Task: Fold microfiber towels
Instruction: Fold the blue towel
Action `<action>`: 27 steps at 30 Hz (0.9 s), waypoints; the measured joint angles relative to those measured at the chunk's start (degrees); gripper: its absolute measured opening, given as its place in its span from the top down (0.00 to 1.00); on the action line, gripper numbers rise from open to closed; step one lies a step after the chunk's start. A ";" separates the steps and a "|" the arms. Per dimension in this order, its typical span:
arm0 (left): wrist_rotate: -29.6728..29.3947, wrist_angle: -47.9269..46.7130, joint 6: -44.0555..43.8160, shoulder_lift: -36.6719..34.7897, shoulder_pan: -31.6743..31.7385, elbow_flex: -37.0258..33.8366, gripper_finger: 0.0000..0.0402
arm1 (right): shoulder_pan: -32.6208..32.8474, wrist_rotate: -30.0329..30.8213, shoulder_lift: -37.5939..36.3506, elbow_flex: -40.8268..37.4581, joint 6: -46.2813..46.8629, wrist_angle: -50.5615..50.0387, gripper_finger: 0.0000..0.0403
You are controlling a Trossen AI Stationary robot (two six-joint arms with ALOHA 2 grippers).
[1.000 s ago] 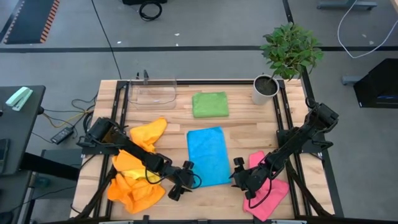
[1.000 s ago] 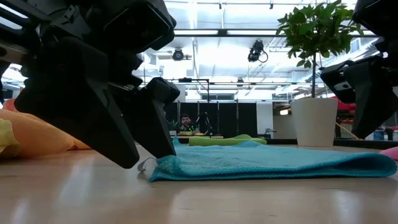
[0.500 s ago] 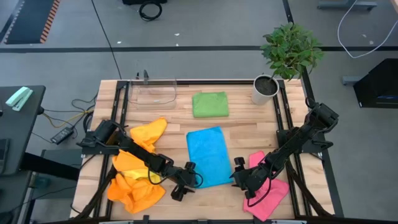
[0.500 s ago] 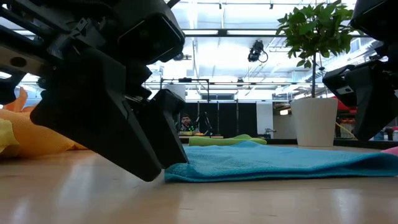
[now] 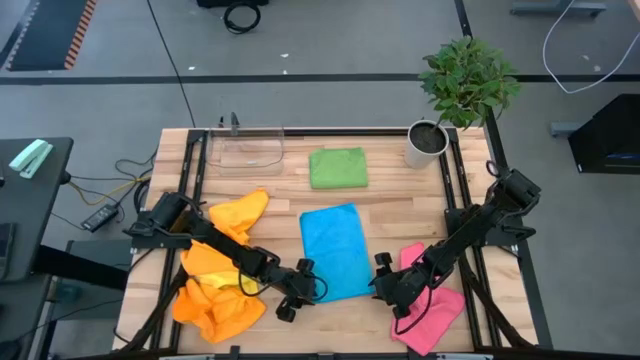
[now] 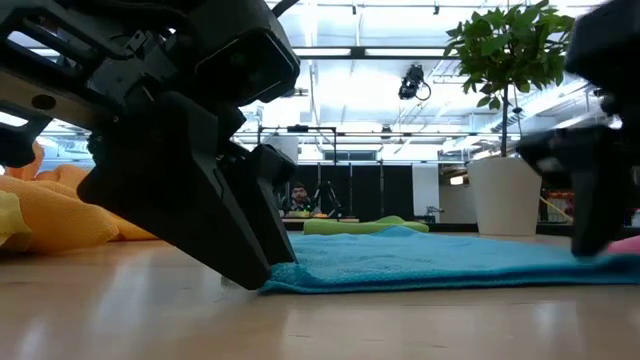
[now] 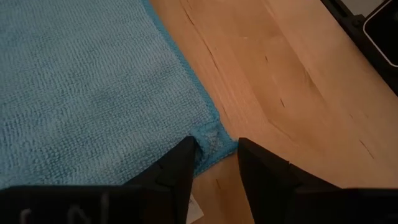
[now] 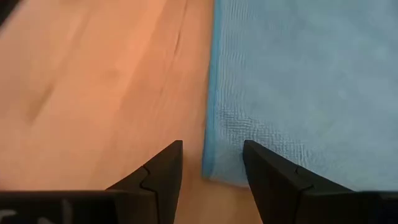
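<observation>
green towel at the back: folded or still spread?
Folded. The green towel lies as a compact, thick rectangle near the table's far edge, smaller than the blue towel lying flat in front of it.

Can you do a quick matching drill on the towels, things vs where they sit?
Things:
1. green towel
2. blue towel
3. pink towel
4. orange towels

Places:
A. between both claws
B. under the right arm
C. far side, beside the clear tray
D. under the left arm

Pairs: 1-C, 2-A, 3-B, 4-D
</observation>
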 joint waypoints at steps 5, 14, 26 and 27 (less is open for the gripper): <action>0.29 -1.49 -1.72 0.11 -0.01 0.02 0.69 | 0.09 0.29 3.83 0.19 2.52 3.43 0.56; -0.15 -1.37 -3.18 0.77 -1.30 -0.02 0.74 | 0.11 2.10 4.58 0.22 4.87 3.15 0.69; -2.19 2.52 -10.52 3.13 -4.74 0.15 0.98 | 0.06 2.36 4.61 0.14 10.54 2.85 0.90; -2.19 2.52 -10.63 3.13 -4.76 0.15 0.98 | 0.06 2.15 4.61 0.21 11.44 2.80 0.90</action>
